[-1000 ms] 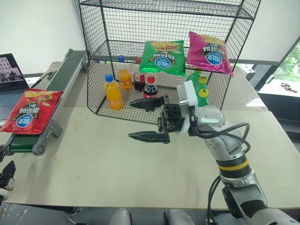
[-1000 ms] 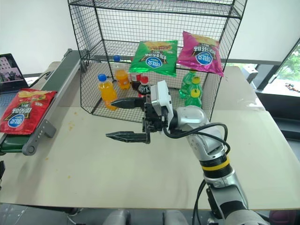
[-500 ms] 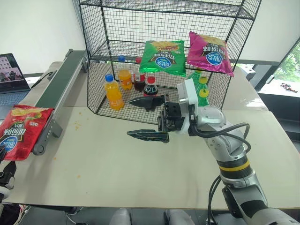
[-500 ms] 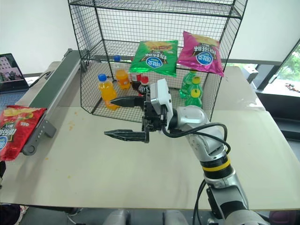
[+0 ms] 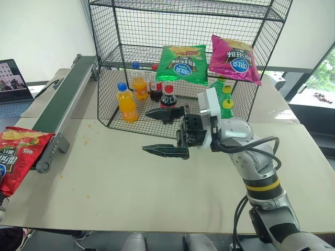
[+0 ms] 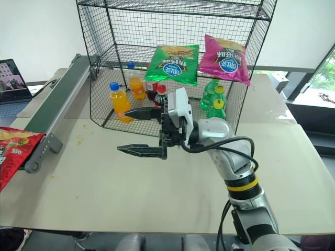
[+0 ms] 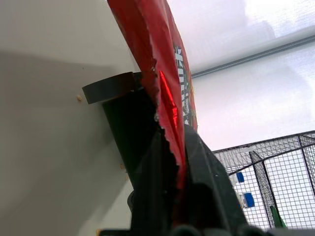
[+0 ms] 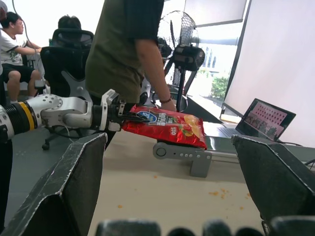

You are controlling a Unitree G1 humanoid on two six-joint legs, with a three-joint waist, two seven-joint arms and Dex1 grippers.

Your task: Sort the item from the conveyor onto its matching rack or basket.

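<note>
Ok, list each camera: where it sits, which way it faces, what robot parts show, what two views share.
Head eyes: look forward and down over table to black wire rack; right gripper open.
Left wrist: along left gripper, shut on red chip bag.
Right wrist: between its fingers toward conveyor end, people behind.
Shared: right wrist also shows left gripper holding that bag.

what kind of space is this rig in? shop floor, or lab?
Likely a lab or office demo setup: short conveyor on a table, wire rack of snacks, and seated people at desks behind.
</note>
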